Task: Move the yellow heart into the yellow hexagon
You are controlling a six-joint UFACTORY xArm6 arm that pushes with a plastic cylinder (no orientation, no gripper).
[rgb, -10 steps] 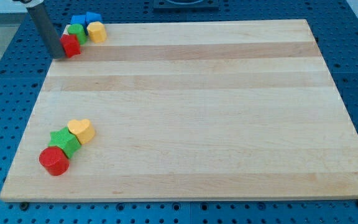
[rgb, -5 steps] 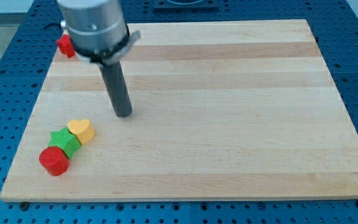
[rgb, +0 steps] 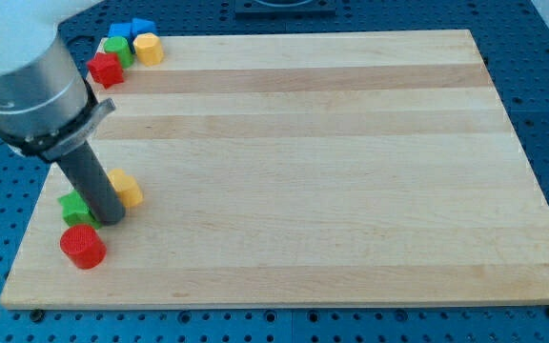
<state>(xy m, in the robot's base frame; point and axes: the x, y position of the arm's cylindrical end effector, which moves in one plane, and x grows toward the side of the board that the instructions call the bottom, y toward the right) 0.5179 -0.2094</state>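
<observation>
The yellow heart (rgb: pixel 127 188) lies near the board's left edge, partly hidden by my rod. My tip (rgb: pixel 109 220) rests just below and left of it, between the heart and a green block (rgb: pixel 74 207). A red cylinder (rgb: pixel 83 247) lies below the green block. The yellow hexagon (rgb: pixel 148 47) sits at the board's top left corner, far above the heart.
At the top left, a red block (rgb: pixel 105 69), a green block (rgb: pixel 117 50) and two blue blocks (rgb: pixel 132 29) cluster beside the yellow hexagon. The wooden board (rgb: pixel 351 171) lies on a blue perforated table. My arm covers the view's upper left.
My tip moved from the top left corner down across the board to the lower left group. The yellow heart has shifted slightly up and the green block slightly left.
</observation>
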